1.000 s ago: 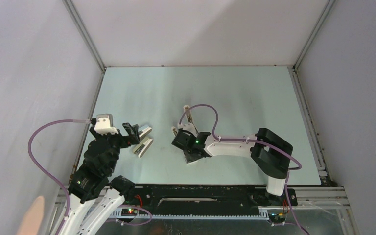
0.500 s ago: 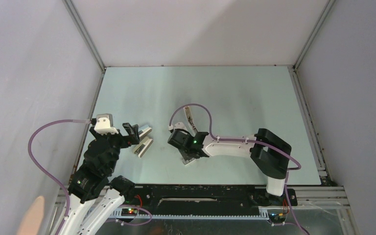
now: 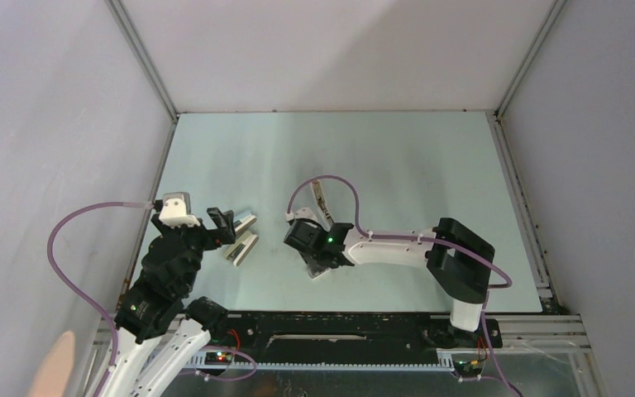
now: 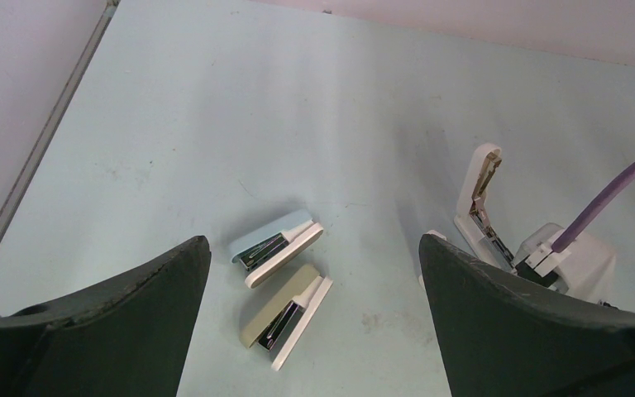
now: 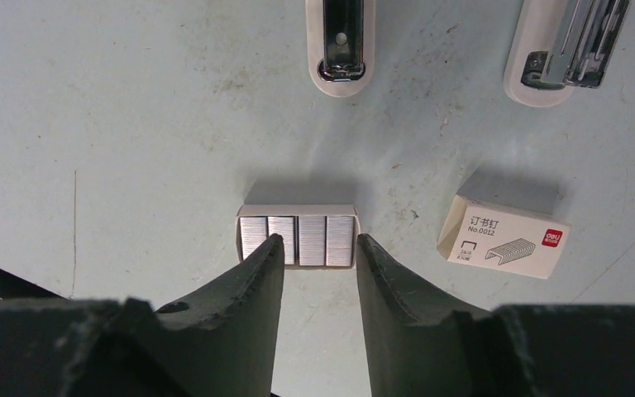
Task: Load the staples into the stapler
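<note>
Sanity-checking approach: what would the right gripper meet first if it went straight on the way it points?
The staples, in their white tray, sit directly ahead of the right gripper; the remaining gap is unclear.

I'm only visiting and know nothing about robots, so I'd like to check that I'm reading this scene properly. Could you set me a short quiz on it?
1. True or false: the left hand is shut.
2. What shows in the gap between the fingers of the right hand? A) the staples; B) the small printed box; C) the blue stapler.
3. How many strips of staples sit side by side in their white tray?

Key: 1 false, its fingers stand wide apart with nothing held. 2 A. 3 four.
</note>
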`<action>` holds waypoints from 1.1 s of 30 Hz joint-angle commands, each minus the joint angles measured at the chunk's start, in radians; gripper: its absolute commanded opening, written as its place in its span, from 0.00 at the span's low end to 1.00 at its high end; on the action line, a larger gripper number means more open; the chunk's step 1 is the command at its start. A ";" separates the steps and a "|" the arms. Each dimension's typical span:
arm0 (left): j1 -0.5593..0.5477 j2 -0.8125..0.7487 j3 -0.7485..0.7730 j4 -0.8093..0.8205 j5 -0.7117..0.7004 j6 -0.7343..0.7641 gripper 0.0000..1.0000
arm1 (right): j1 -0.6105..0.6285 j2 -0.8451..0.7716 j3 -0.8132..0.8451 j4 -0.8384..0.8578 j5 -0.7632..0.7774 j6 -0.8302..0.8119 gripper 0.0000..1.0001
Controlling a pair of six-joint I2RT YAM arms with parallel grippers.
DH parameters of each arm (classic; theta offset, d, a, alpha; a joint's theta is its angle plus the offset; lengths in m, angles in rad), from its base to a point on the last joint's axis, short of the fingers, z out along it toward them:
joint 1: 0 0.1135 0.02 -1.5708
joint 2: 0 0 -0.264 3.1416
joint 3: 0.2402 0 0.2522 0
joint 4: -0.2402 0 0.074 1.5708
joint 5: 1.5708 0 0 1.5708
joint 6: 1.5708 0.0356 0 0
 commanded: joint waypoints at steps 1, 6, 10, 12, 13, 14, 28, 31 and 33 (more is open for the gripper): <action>0.010 0.009 -0.004 0.029 0.009 0.011 1.00 | 0.003 0.025 0.036 -0.007 0.003 0.028 0.42; 0.010 0.011 -0.004 0.029 0.011 0.011 1.00 | 0.000 0.045 0.036 -0.004 -0.005 0.035 0.43; 0.010 0.013 -0.004 0.030 0.010 0.011 1.00 | -0.001 0.058 0.036 0.000 -0.010 0.039 0.44; 0.010 0.013 -0.004 0.031 0.011 0.011 1.00 | -0.002 0.065 0.035 0.002 -0.015 0.039 0.44; 0.010 0.013 -0.004 0.031 0.011 0.011 1.00 | -0.001 0.068 0.035 0.003 -0.017 0.038 0.44; 0.011 0.012 -0.004 0.031 0.011 0.011 1.00 | -0.001 0.072 0.035 0.003 -0.019 0.039 0.44; 0.011 0.009 -0.004 0.029 0.011 0.011 1.00 | 0.001 0.073 0.008 0.012 -0.046 0.059 0.45; 0.011 0.010 -0.004 0.029 0.012 0.011 1.00 | 0.002 0.054 0.008 0.010 -0.039 0.055 0.45; 0.011 0.009 -0.004 0.029 0.011 0.011 1.00 | 0.006 0.032 0.008 0.010 -0.027 0.052 0.45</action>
